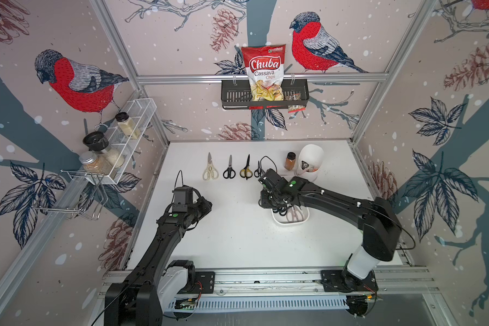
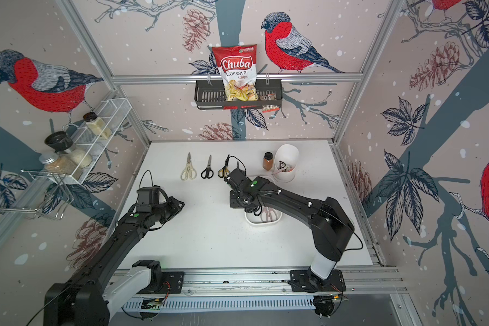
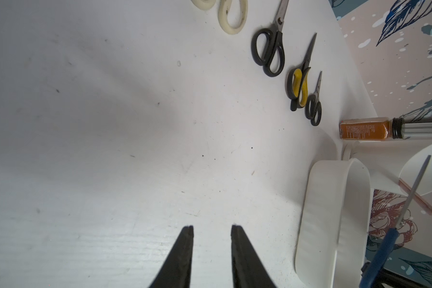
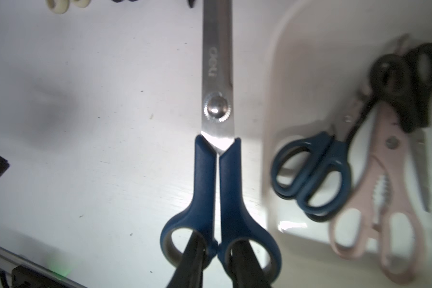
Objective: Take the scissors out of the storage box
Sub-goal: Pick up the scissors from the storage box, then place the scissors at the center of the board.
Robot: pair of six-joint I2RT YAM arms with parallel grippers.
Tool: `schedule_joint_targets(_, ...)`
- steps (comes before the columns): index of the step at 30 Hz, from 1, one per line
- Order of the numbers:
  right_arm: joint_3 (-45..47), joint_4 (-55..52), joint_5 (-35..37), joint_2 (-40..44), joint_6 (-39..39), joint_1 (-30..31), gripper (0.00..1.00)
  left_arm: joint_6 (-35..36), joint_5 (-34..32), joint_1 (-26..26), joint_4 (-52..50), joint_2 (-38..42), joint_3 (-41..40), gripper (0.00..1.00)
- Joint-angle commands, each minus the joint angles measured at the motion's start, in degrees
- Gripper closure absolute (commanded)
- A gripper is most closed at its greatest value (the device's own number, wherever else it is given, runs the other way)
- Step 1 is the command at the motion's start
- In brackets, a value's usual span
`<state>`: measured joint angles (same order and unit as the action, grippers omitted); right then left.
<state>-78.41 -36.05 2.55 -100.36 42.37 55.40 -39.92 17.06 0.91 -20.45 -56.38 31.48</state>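
The right claw (image 4: 216, 245) is closest to its wrist camera. Its two black fingers (image 4: 195, 249) poke through the handle holes of the big blue scissors (image 4: 205, 174) and pinch the bit between the holes, so this claw is grasping them. The big blue scissors are out of the storage box (image 4: 274, 82). They hang over the white table (image 4: 97, 124), just beside the box wall, with the blades pointing away from the claw.

At least three more pairs lie in the box: a small blue pair (image 4: 312, 172), a pink pair (image 4: 384, 199) and a black pair (image 4: 409, 82). In a top view, four pairs lie in a row at the back of the table: cream pair (image 1: 210, 169), black-handled pair (image 1: 229, 169), yellow pair (image 1: 246, 169) and tiny black pair (image 1: 258, 169).

The left claw (image 3: 212, 228) is a little open and holds nothing.

I think the job now is to carry the big blue scissors to the row. Hold tight, because the long blades may swing. Stay above the box wall. Lay them flat next to the tiny black pair, tips to the back, without bumping the spice bottle (image 1: 290, 161) or the tall white cup (image 1: 311, 161)
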Motion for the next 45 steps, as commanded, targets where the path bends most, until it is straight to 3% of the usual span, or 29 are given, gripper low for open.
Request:
schedule_joint_targets(1, -6.81, 5.40, -2.09, -6.63, 1.62, 3.35, 0.87, 3.56, 2.33, -3.12, -2.28, -0.28, 0.06, 0.69)
schedule_joint_targets(9, -27.80, 6.62, -6.06, -26.46, 3.69, 6.91, 0.87, 2.37, 0.27, -7.52, -3.27, 0.26, -0.13, 0.68)
schedule_joint_targets(15, -35.61, 7.08, -9.53, -34.70, 6.29, 7.66, 0.86, 5.95, -4.94, -10.58, -5.34, 1.39, 3.69, 0.68)
schedule_joint_targets(22, -36.37, 12.21, -14.28, -39.15, 9.12, 8.58, 0.85, 9.38, -8.86, -10.81, -5.13, 4.06, 4.82, 0.67)
schedule_joint_targets(31, -37.07, 12.71, -15.85, -41.52, 13.80, 8.67, 0.80, 9.95, -7.92, -10.79, -4.06, 4.20, 4.07, 0.66)
schedule_joint_targets(35, -37.79, 11.59, -16.00, -42.68, 15.07, 8.69, 0.77, 10.20, -7.30, -10.75, -3.95, 4.22, 4.10, 0.66)
schedule_joint_targets(39, -40.06, 8.85, -14.71, -43.61, 15.28, 8.63, 0.68, 10.14, -7.25, -10.82, -3.99, 4.65, 4.05, 0.66)
schedule_joint_targets(45, -40.84, 8.15, -14.32, -43.75, 15.33, 8.57, 0.67, 10.13, -7.22, -10.75, -4.22, 5.11, 4.03, 0.66)
